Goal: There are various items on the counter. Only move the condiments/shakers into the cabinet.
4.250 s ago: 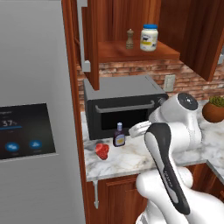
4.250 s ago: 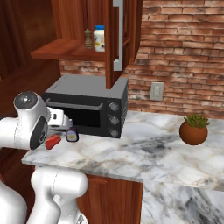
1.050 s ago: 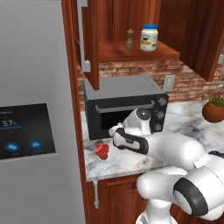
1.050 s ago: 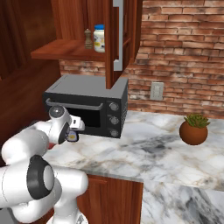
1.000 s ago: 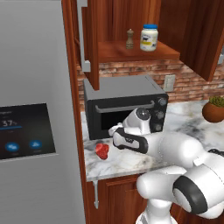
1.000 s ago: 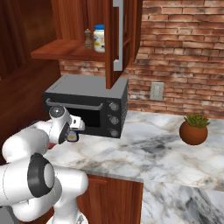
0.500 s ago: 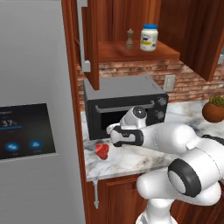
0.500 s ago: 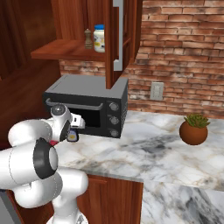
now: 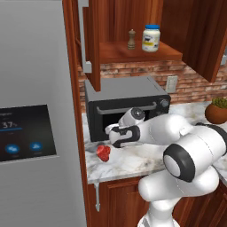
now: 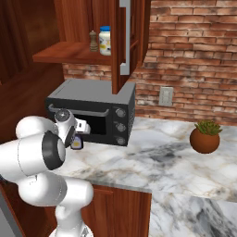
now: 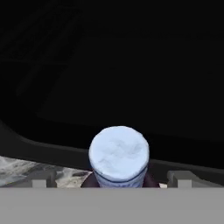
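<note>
My gripper (image 11: 113,180) is open, its fingertips (image 11: 41,180) on either side of the dark bottle's white cap (image 11: 119,155), just in front of the black microwave's door. From the right, the dark bottle (image 10: 77,143) stands on the counter (image 10: 152,162) under the hand, and the gripper (image 10: 78,135) is over it. From the left, the gripper (image 9: 111,135) hides the bottle. The brown pepper mill (image 9: 131,39) and the white blue-lidded jar (image 9: 151,38) stand on the cabinet shelf (image 9: 133,52). The small red lumpy object (image 9: 103,152) lies on the counter left of the hand.
The black microwave (image 9: 128,106) sits right behind the bottle. An open cabinet door (image 9: 91,40) hangs above it. The grey fridge (image 9: 31,111) closes off the left. A potted plant (image 10: 205,139) stands far right on the counter.
The arm has come down from a raised pose to the bottle. Over the last second the hand crept slightly left and closer to the microwave, jaws still wide.
</note>
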